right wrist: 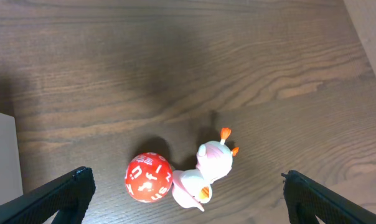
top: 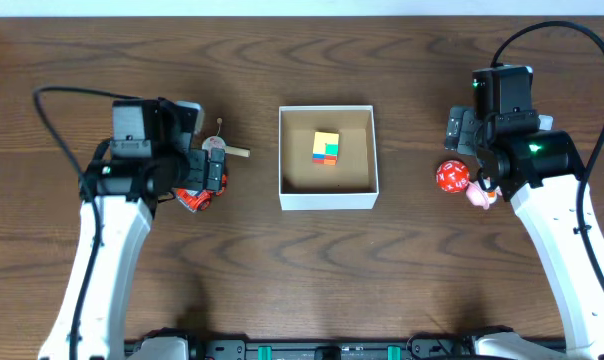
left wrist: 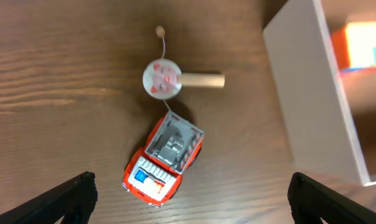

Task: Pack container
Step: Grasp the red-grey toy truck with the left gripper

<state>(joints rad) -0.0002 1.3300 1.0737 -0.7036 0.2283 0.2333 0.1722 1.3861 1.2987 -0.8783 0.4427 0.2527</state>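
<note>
Left end effector (left wrist: pixel 197 200), spread wide, hangs over the truck (left wrist: pixel 165 158), whose long axis lies diagonal. Right end effector (right wrist: pixel 188 199), also spread, hangs over the ball (right wrist: pixel 148 177). Container (top: pixel 328 200) sits on the table (top: pixel 302 290) between both.

Overhead view: the left gripper (top: pixel 208 170) covers most of the red toy truck (top: pixel 193 199), and the right gripper (top: pixel 478 168) covers part of the pink duck (top: pixel 479 194).

Left wrist view: the container (left wrist: pixel 312 93) is cut off by the top and right edges. The coloured block (left wrist: pixel 365 43) inside it is blurred. The print on the round disc toy (left wrist: pixel 162 78) is too small to read.
</note>
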